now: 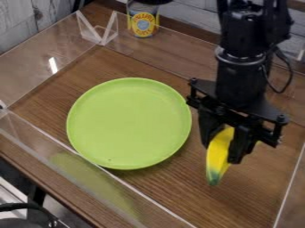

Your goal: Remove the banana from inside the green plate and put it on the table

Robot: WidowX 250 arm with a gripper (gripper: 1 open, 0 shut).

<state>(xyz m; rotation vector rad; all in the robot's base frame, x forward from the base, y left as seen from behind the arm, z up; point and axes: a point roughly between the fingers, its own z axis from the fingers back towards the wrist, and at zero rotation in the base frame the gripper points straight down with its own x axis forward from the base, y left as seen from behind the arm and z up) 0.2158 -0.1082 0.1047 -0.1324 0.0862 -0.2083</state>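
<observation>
Curling at the lower left corner: a black cable (27, 207), outside the low clear wall
Running along the left and lower left: the clear acrylic wall (74, 166), see-through, with a pale green reflection in it
Standing toward the upper left: a clear plastic piece (98, 28) with slanted sides, on the brown wood-grain table (179, 189)
Lying left of centre: the green plate (128, 123), round and glossy, nothing on it, flat on the table
Standing behind the plate, near the top edge: a can (143, 20) with a yellow label
Hanging right of the plate: the banana (217, 160), yellow, tilted steeply, its green tip lowest, outside the rim; whether that tip touches the table, I cannot tell
Closing on the banana's upper part: the black gripper (226, 140), its fingers drawn together as far as the fruit allows
Reaching down at the right: the black robot arm (245, 67), above the gripper
</observation>
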